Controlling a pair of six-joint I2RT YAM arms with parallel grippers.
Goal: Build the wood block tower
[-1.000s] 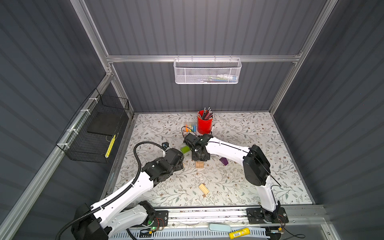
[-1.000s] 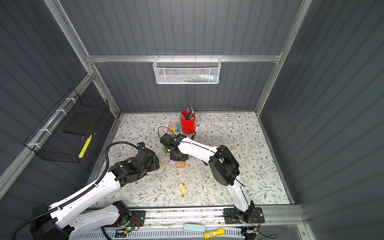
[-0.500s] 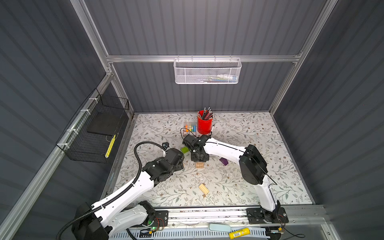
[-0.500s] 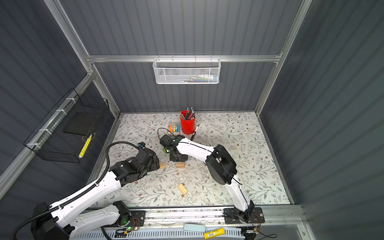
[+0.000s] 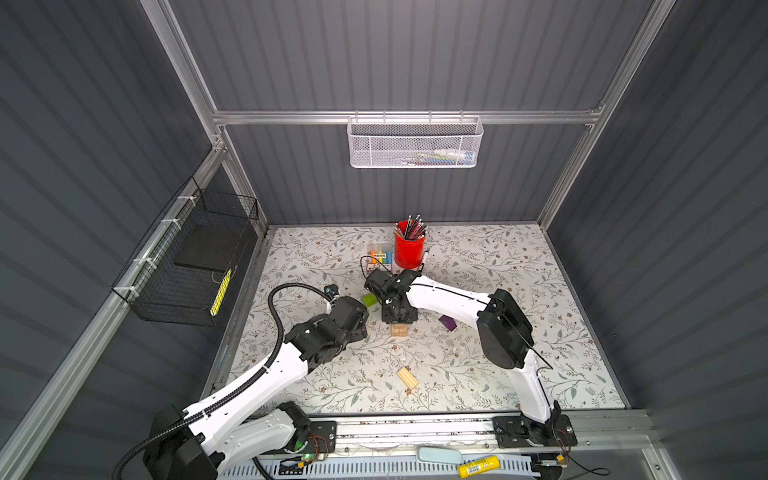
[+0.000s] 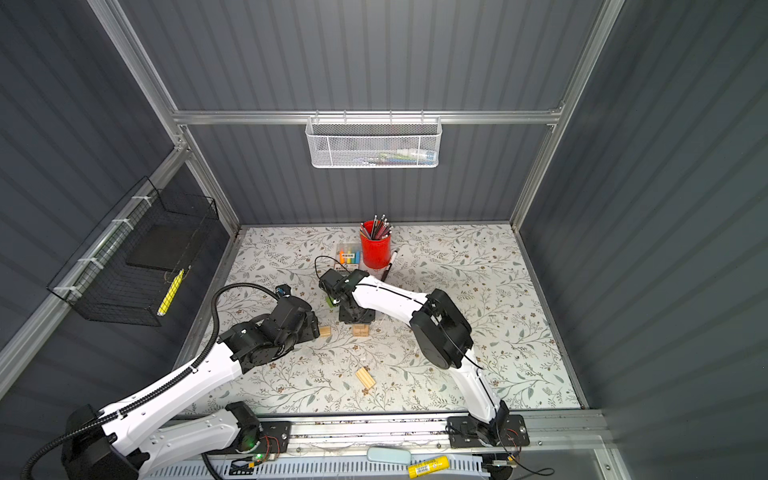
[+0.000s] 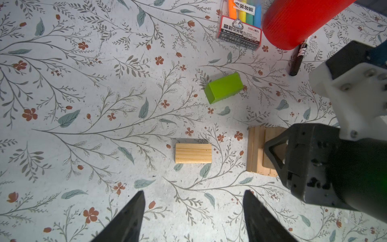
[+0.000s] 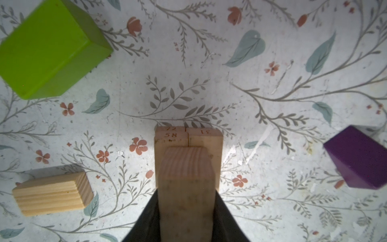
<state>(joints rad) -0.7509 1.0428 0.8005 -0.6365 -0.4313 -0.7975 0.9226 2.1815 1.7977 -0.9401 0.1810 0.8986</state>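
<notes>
- Right gripper pointed straight down over the middle of the tabletop. Its jaws were closed on a held pale block, with no gap visible between fingers and wood.
- The held pale block sat over the tower, running the same way as the bricks below it. Could not tell if it was resting on them or just above.
- The tower was a low stack of pale bricks near the tabletop's middle, with two bricks side by side in the visible layer. In both top views it was half hidden under the right gripper.
- Left gripper had its jaws spread wide and empty, hovering over bare tabletop left of the tower.
- Loose pale block lay flat just ahead of the left gripper's fingertips, beside the tower but apart from it.
- Green block lay on the tabletop behind and to the left of the tower, not touching it.
- Purple block lay right of the tower, apart from it.
- Front pale block lay alone toward the front edge.
- Red cup and marker box stood side by side near the middle of the back edge.
</notes>
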